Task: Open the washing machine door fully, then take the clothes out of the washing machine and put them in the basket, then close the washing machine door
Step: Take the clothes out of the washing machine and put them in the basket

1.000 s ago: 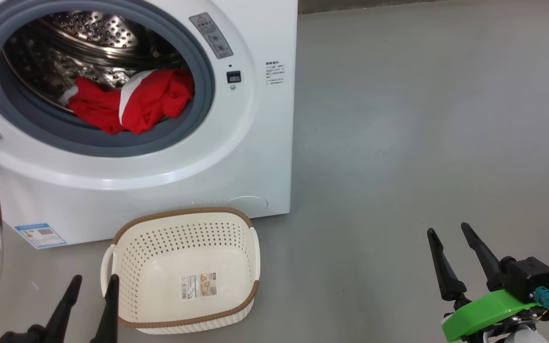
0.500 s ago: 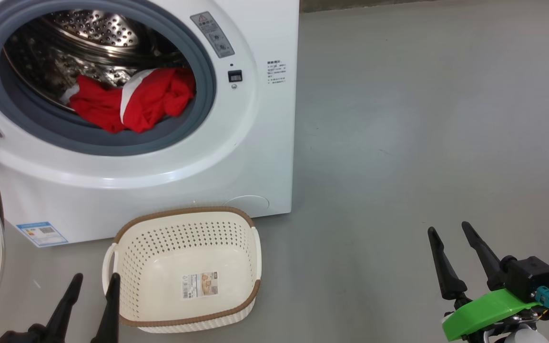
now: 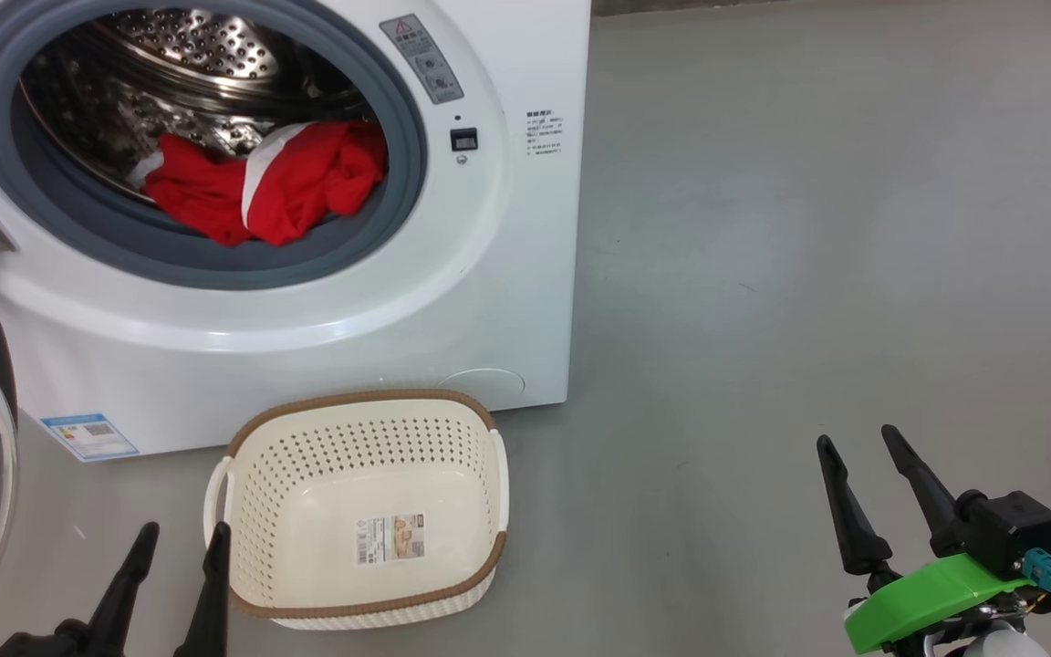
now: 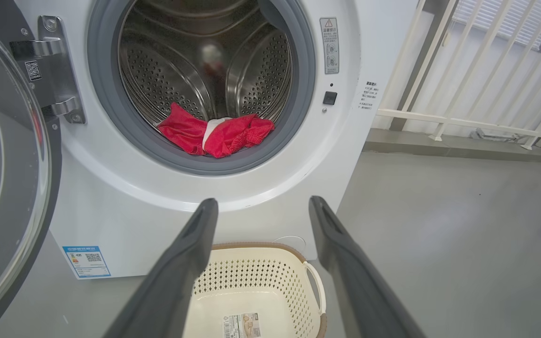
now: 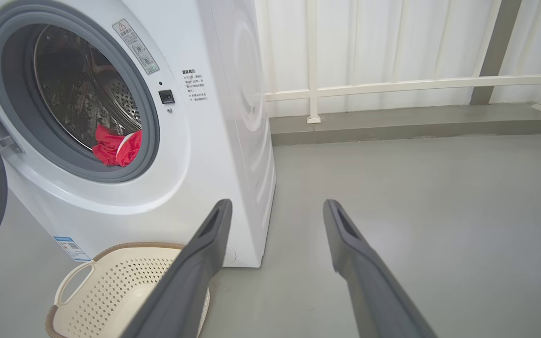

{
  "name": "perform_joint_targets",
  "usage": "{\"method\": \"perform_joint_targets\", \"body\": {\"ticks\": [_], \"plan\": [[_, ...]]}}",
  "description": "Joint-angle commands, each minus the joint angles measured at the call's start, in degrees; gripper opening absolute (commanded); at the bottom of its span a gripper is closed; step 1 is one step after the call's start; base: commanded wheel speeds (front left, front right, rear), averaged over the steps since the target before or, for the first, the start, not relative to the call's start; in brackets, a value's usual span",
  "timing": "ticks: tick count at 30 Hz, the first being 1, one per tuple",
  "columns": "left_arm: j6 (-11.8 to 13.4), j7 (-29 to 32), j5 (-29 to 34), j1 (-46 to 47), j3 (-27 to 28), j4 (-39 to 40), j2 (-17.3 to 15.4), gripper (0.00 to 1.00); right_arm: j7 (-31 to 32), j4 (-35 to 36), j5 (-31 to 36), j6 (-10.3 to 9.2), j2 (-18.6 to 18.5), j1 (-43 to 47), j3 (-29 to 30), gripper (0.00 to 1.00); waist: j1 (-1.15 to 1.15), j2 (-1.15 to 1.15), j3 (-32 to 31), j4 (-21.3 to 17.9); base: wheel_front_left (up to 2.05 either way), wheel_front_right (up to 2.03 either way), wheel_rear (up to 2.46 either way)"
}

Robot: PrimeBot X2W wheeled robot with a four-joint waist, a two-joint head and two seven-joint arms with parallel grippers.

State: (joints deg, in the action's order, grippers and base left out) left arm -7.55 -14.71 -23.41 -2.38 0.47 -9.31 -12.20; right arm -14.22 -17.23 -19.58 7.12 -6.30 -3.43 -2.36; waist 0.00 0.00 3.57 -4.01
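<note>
- Door (image 4: 3, 178) hangs open at the washer's (image 3: 215, 365) left side.
- Clothes (image 3: 275, 187) lie inside the drum (image 3: 188, 55), at its front lip.
- Basket (image 3: 361, 400) stands on the floor (image 3: 808, 228), just before the washer.
- Left jaws and right jaws: apart, holding nothing.

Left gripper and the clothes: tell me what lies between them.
In the left wrist view, the washing machine's white front and grey gasket lie between the left gripper and the clothes. The basket sits nearer, on the floor.
</note>
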Motion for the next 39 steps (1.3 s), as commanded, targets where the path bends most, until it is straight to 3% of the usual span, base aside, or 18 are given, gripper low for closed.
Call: {"method": "perform_joint_targets", "body": {"ticks": [1, 21, 39], "plan": [[0.1, -0.3, -0.2, 2.3, 2.0, 1.5, -1.5, 1.00, -0.8, 1.5, 0.6, 0.36, -0.5, -1.0, -1.1, 1.00, 0.00, 0.00, 0.1, 0.0, 0.57, -0.76, 0.19], [0.1, -0.3, -1.5, 3.5, 2.2, 1.5, -1.7, 1.00, -0.8, 1.5, 0.6, 0.36, 0.0, -1.2, -1.8, 1.00, 0.00, 0.00, 0.9, 0.1, 1.12, -1.33, 0.20], [0.1, -0.3, -1.2, 3.8, 2.1, 0.4, -1.5, 1.00, -0.8, 1.3, 0.5, 0.36, 0.0, -1.5, -2.4, 1.00, 0.00, 0.00, 1.4, 0.2, 0.13, -0.13, 0.00]]}}
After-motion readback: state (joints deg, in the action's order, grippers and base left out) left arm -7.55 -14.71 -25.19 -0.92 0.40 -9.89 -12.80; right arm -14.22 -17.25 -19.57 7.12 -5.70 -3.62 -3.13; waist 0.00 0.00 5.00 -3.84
